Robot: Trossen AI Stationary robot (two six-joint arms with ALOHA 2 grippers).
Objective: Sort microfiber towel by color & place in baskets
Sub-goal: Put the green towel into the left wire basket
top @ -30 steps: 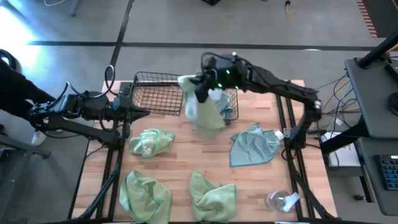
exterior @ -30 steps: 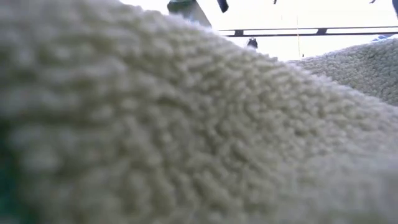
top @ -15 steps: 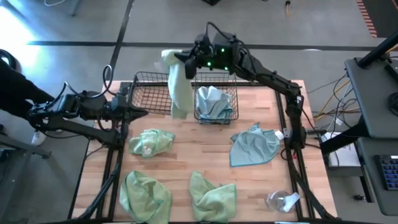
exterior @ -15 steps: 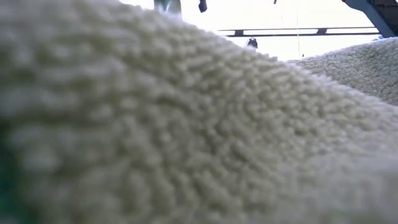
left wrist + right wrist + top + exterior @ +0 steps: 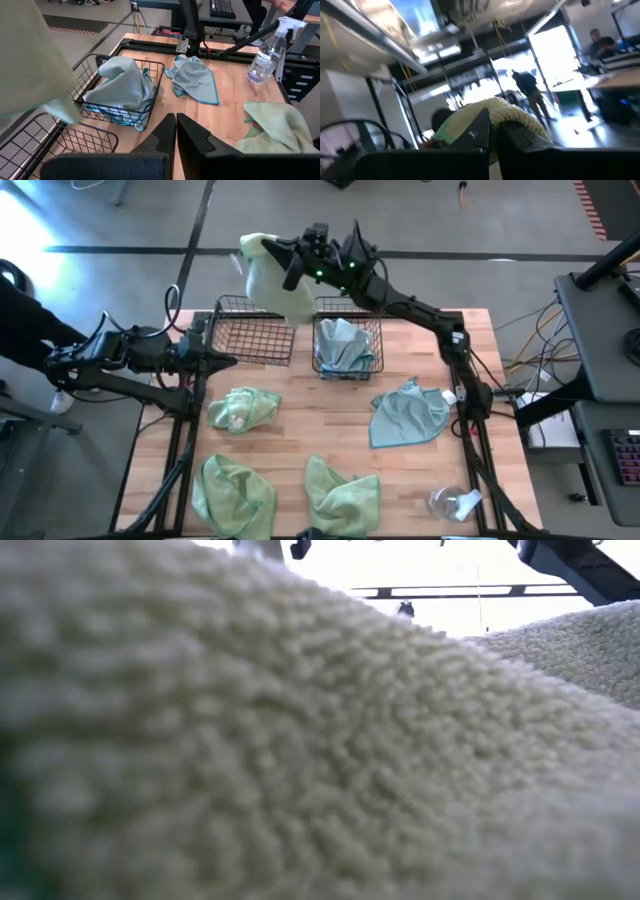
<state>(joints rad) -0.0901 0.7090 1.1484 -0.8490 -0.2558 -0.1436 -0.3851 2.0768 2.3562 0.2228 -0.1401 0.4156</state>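
Note:
My right gripper (image 5: 292, 268) is raised beyond the table's far edge, shut on a light green towel (image 5: 272, 280) that hangs above the far side of the left basket (image 5: 255, 330). The right basket (image 5: 347, 345) holds a blue-grey towel (image 5: 122, 87). Three more green towels (image 5: 243, 408) (image 5: 232, 492) (image 5: 342, 495) and a blue-grey one (image 5: 410, 412) lie crumpled on the table. My left gripper (image 5: 176, 131) waits shut at the table's left, beside the left basket. A towel lying against the lens fills the low view. My right gripper pinches a bunched part of the green towel (image 5: 507, 115) between its two fingers, coming roughly level from the table's right. The towel is lifted clear and hangs slack below and to the left of the fingers. One layer or several, I cannot tell.
A clear spray bottle (image 5: 450, 502) lies near the table's near right corner. Bare wood shows between the baskets and the loose towels. People stand in the room beyond the table.
My right gripper has carried the green towel from in front of the right basket up and toward the table's left and far edge, tipping upward. The towel has swung with it and now hangs over the left basket's far side.

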